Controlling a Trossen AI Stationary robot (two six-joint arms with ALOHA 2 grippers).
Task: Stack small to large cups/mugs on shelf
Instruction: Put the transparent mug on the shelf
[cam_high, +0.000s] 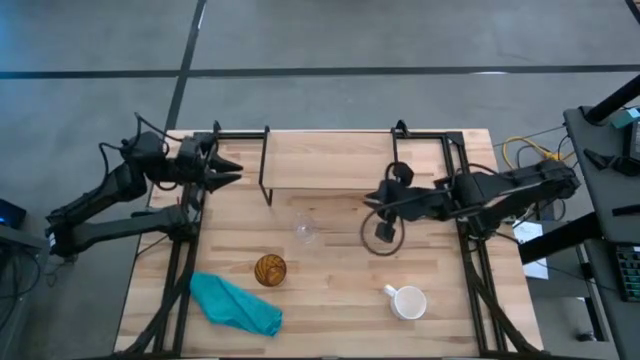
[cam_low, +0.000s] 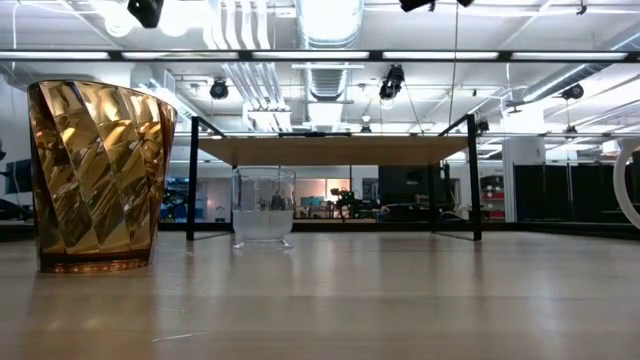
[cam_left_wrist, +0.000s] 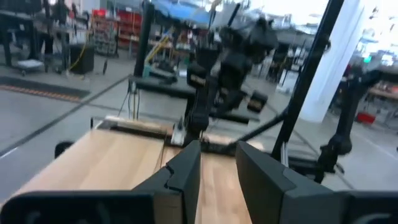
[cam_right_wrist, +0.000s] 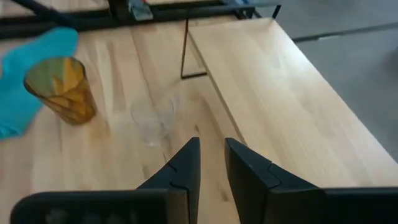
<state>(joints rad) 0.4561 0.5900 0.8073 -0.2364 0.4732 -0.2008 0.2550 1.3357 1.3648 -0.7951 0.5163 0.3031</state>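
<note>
Left gripper (cam_high: 232, 170) moves at the table's 10 o'clock corner, jaws slightly apart. Amber cup (cam_high: 270, 269) at 7 o'clock, teal cloth (cam_high: 236, 304) beside it. Clear glass cup (cam_high: 306, 229) just in front of the empty shelf (cam_high: 330, 173). Right gripper (cam_high: 372, 200) near the glass, jaws narrowly apart, holding nothing. White mug (cam_high: 409, 302) at 5 o'clock. Probably the approach step; next comes closing on the glass. Pale wooden table (cam_high: 330, 320); workshop beyond.

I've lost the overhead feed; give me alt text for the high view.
Right gripper hovers open beside the tiny clear glass cup, in front of the empty light wooden shelf. Amber-brown patterned cup, teal cloth and white ceramic mug lie nearer; left gripper moves at the table's left edge.
</note>
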